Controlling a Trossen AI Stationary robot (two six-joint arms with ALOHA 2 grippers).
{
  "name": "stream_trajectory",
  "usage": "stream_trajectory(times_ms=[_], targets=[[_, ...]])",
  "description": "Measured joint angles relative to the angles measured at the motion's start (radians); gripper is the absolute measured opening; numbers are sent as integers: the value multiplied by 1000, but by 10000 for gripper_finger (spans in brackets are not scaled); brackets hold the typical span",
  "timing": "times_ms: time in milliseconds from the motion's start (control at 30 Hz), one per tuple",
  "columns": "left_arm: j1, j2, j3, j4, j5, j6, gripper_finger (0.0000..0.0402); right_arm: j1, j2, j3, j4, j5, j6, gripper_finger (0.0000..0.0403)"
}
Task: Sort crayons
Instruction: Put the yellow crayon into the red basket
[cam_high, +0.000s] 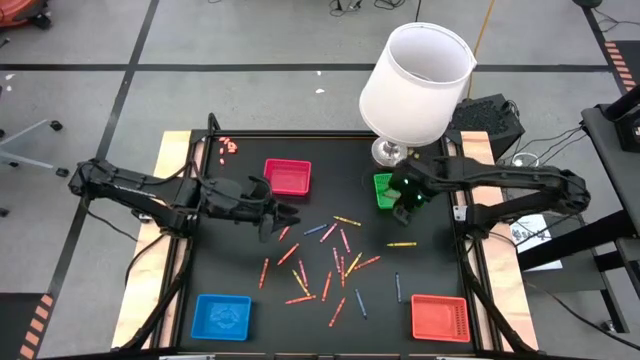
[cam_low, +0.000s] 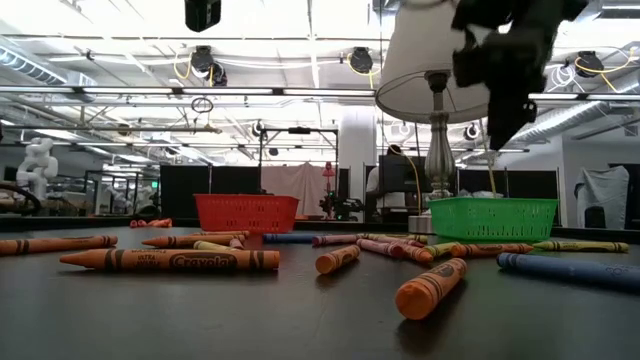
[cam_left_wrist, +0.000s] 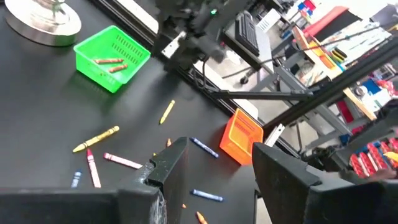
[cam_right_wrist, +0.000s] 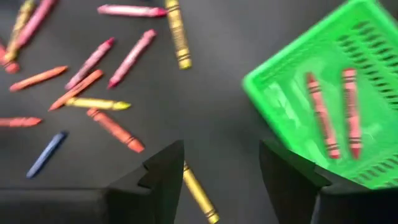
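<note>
A grey concrete floor (cam_high: 90, 40) marked with dark tape lines surrounds the black-topped counter (cam_high: 430, 265), whose pale wooden edge strips (cam_high: 160, 180) show at the left and right sides. At the counter's far right stands a table lamp with a white drum shade (cam_high: 415, 85) on a silvery metal base (cam_high: 388, 152). Just beyond it on the floor sits a black box (cam_high: 490, 115) with cables. In the low view, the room behind has a white ceiling with exposed pipes and bright strip lights (cam_low: 150, 55), a white column (cam_low: 355, 150) and dark screens (cam_low: 190, 190) along the far wall.

"Crayola" on nearest orange crayon (cam_low: 170, 260)
</note>
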Motion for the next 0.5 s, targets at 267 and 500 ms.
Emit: stream_trajectory(times_ms=[267,500], targets=[[-35,0,0,-80,3,-6,182,205,5,0,-16,13,61,181],[-69,0,0,-96,5,-9,182,303,102,-3,-20,35,-35,180]])
